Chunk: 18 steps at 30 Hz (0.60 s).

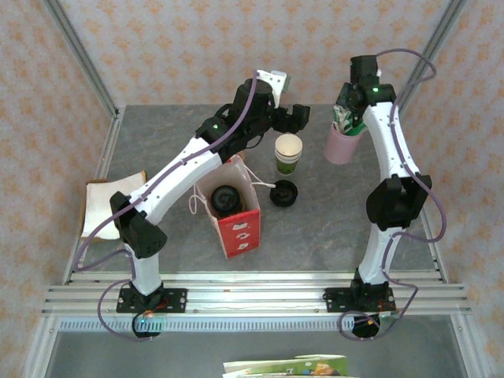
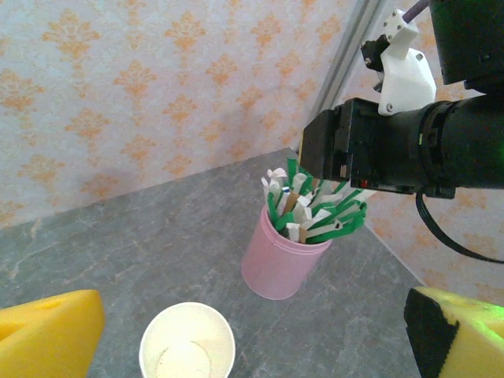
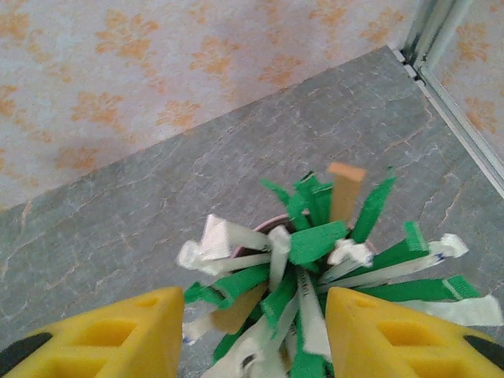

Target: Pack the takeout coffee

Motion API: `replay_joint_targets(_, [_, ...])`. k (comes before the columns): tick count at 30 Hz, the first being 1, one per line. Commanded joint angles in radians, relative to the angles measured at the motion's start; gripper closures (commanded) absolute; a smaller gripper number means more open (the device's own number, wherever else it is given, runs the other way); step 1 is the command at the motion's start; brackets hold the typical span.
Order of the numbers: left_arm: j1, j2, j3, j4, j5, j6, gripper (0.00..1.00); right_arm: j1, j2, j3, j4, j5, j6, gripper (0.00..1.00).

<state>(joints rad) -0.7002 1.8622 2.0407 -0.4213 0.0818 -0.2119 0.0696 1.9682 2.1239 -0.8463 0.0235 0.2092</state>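
The takeout coffee [image 1: 227, 197] sits lidded inside the red bag [image 1: 239, 230], so packing looks mostly done, while the fingers of the right gripper [image 3: 256, 339] stand apart astride the sachets [image 3: 315, 240] in the pink cup [image 1: 342, 146], and the left gripper [image 1: 298, 116] hangs wide apart, empty.

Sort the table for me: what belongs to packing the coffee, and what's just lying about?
Job: lidded coffee cup; red bag holding it; probably the pink cup of sachets.
Lying about: lidless cup; loose black lid; flat white sheet at left.
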Motion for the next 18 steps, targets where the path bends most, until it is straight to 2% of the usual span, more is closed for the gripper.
replay_joint_targets(1, [-0.001,0.039,0.035,0.020,0.054,-0.020,0.01,-0.022,-0.017,-0.018,0.003,-0.064,0.032,0.55])
replay_joint_targets(8, [-0.002,0.040,0.036,0.006,0.057,-0.029,0.01,-0.025,0.005,-0.028,-0.003,-0.177,0.052,0.61])
replay_joint_targets(11, [-0.002,0.039,0.036,0.000,0.053,-0.029,0.01,-0.025,0.007,-0.035,-0.001,-0.189,0.058,0.65])
replay_joint_targets(18, [-0.002,0.040,0.035,-0.009,0.048,-0.027,0.01,-0.025,0.004,-0.074,0.008,-0.175,0.058,0.66])
